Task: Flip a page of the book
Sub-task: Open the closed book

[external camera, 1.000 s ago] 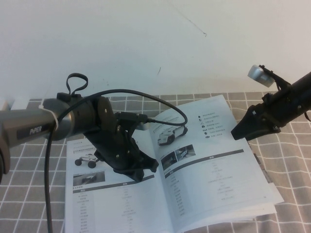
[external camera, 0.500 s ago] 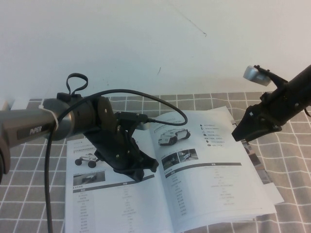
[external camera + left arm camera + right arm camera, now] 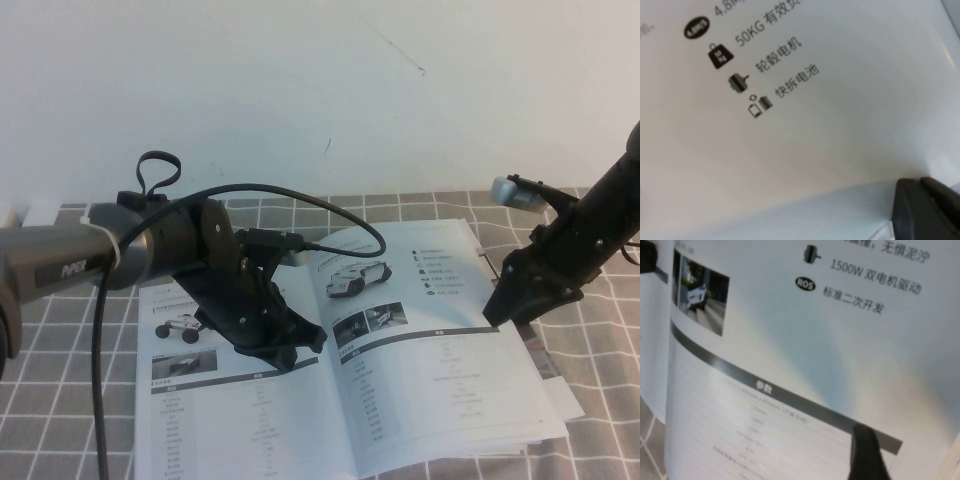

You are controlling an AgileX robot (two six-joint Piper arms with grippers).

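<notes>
The book point(image 3: 250, 420) lies open on the checked cloth. Its right-hand page point(image 3: 440, 370) shows a low white-and-black vehicle, two small photos and a dark-barred table, and lies nearly flat. My left gripper point(image 3: 285, 350) is shut and empty and presses on the left leaf beside the spine; its fingers point(image 3: 927, 210) rest on white paper in the left wrist view. My right gripper point(image 3: 495, 312) hovers just over the page's outer right edge. The right wrist view shows the page point(image 3: 790, 340) close below, with its dark bar.
The left leaf shows a four-wheeled rover point(image 3: 180, 330). The edge of another leaflet point(image 3: 545, 365) sticks out under the book's right side. The grey checked cloth point(image 3: 60, 400) covers the table. A white wall point(image 3: 300, 90) stands behind. The left arm's cable point(image 3: 300, 195) loops over the book.
My right gripper has come down and slightly right, to the page's right edge. The right page, raised at its far corner before, has settled flatter. The left arm has not moved.
</notes>
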